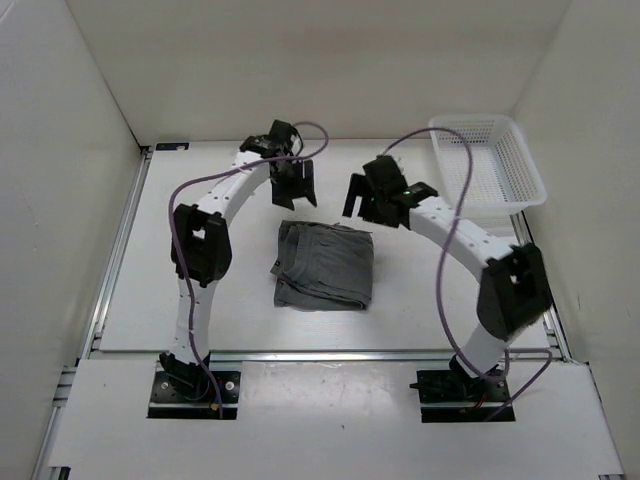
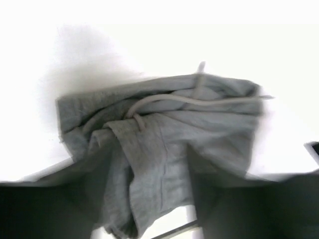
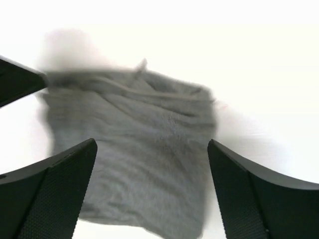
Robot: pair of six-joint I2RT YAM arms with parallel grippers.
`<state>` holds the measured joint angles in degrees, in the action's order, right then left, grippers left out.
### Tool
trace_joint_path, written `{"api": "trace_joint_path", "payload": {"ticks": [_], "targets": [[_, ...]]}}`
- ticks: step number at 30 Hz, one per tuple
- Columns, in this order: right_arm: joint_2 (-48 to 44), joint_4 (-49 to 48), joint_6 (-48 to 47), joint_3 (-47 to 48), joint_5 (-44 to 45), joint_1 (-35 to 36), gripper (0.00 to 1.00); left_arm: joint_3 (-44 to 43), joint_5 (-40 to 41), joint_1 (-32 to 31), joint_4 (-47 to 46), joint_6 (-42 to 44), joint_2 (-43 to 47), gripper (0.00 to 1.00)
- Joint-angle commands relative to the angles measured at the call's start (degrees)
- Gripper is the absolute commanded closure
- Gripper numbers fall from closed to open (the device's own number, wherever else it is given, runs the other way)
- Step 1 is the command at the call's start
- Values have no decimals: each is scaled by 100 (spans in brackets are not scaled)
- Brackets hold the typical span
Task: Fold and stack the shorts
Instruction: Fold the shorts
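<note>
The dark grey shorts [image 1: 325, 265] lie folded in a rough rectangle on the white table, in the middle between the two arms. My left gripper [image 1: 295, 190] hovers open just beyond their far edge. In the left wrist view the shorts [image 2: 169, 139] fill the middle, with the pale drawstring [image 2: 199, 101] across the waistband, and my dark fingers [image 2: 45, 209] stand apart at the bottom corners. My right gripper [image 1: 368, 205] is open above the far right corner. In the right wrist view the shorts [image 3: 144, 149] lie below the wide-open gripper [image 3: 152, 144], untouched.
A white plastic mesh basket [image 1: 490, 160] stands at the far right of the table, against the right wall. White walls close in the table at the back and on both sides. A metal rail [image 1: 320, 355] runs along the near edge.
</note>
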<state>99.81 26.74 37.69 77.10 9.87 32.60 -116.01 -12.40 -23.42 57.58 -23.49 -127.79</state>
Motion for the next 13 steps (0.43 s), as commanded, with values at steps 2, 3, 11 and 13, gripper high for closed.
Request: {"api": "trace_joint_path", "payload": {"ticks": [2,3,11,13], "targets": [[-1313,743,-622,446,1358,-130,3,-1045,54,136,587,195,1211,10],[-1585,867,-623,446,1560,-192,1,-1047,54,197,587,195,1386,2],[-2861,1702,-983,-388,3407,-430,3,41,299,733,289,142,3555,0],[-3151,1703,-983,-564,3408,-561,3,455,370,865,236,142,3874,0]]}}
